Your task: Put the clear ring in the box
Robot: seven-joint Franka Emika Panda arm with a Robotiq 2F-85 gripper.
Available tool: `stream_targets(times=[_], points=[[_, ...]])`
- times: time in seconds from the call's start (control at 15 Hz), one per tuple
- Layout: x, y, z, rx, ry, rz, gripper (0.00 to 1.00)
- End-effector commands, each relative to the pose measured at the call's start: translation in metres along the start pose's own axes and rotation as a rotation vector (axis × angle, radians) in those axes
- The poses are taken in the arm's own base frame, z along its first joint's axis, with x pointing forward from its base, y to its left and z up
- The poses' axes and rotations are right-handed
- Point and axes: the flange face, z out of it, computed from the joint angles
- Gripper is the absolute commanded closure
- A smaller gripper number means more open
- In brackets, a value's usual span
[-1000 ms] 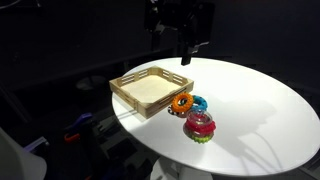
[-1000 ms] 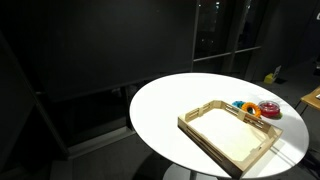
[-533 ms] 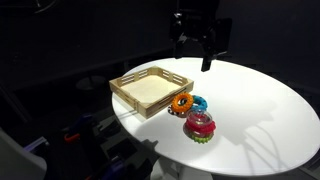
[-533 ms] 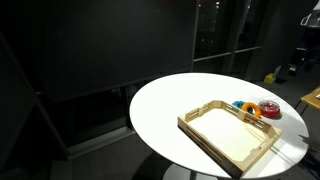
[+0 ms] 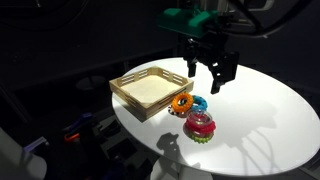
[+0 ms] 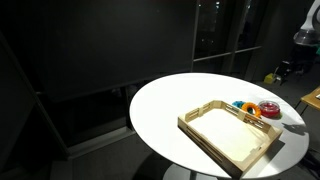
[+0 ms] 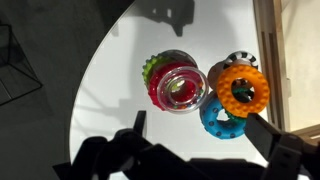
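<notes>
The clear ring (image 7: pixel 199 84) lies on top of a red ring, with a green toothed ring under them, on the white round table (image 7: pixel 120 80). In an exterior view this stack (image 5: pixel 199 124) sits near the table's front edge. The box (image 5: pixel 150 88), a shallow light-wood tray, is empty; it also shows in an exterior view (image 6: pixel 230 135) and its wall shows in the wrist view (image 7: pixel 268 40). My gripper (image 5: pixel 211 78) hangs open and empty above the rings. In the wrist view the gripper (image 7: pixel 198 122) has its dark fingers spread, and the rings lie beyond them.
An orange ring (image 7: pixel 243 88) lies partly on a blue ring (image 7: pixel 220 118), between the stack and the box. Both show in an exterior view, orange (image 5: pixel 181 102) and blue (image 5: pixel 198 103). The surroundings are dark. Bare table (image 5: pixel 270 110) extends away from the box.
My gripper has moved from the table's far side, down and over the rings, and now hangs well above them. The rings and box have not moved.
</notes>
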Motion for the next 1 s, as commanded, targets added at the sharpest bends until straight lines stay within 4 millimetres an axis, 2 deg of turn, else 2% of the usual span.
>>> stream_targets(times=[0.0,0.13,0.2,0.53,0.93], points=[[0.012,0.013,0.016,-0.027,-0.001,0.061,0.00],[0.011,0.014,0.017,-0.027,-0.017,0.067,0.00],[0.003,0.010,0.021,-0.013,-0.019,0.045,0.00],[0.007,0.012,0.022,-0.015,-0.018,0.049,0.00],[0.010,0.014,0.051,-0.047,-0.030,0.079,0.00]])
